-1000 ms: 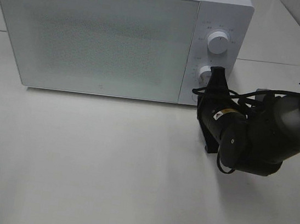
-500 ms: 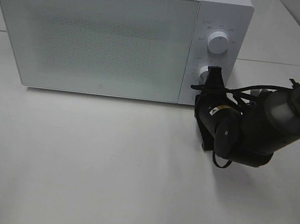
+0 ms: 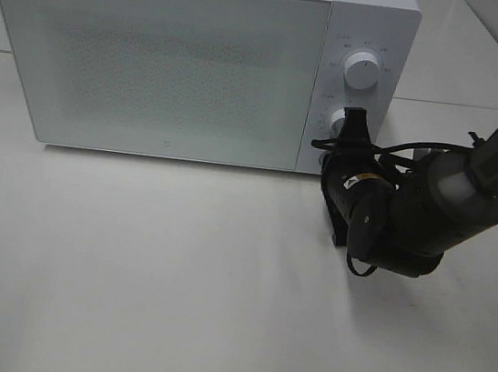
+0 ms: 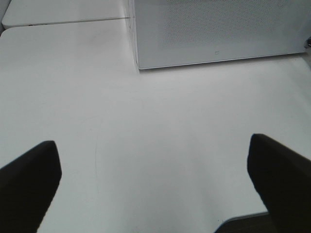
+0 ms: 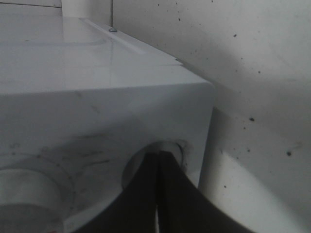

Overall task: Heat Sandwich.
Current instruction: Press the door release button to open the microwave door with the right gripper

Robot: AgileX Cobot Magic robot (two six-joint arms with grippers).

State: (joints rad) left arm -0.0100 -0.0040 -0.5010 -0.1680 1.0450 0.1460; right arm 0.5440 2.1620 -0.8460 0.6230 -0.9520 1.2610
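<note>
Sandwich unseen; your clenched right gripper (image 3: 359, 117) meets the microwave's (image 3: 173, 66) lower knob (image 3: 336, 121) and could slip off it.

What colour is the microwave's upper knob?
White, like the microwave body; knob clearest in exterior high view.

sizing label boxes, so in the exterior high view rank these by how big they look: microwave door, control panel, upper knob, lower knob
1. microwave door
2. control panel
3. upper knob and lower knob: look alike; the right gripper covers part of the lower one, so unranked.
</note>
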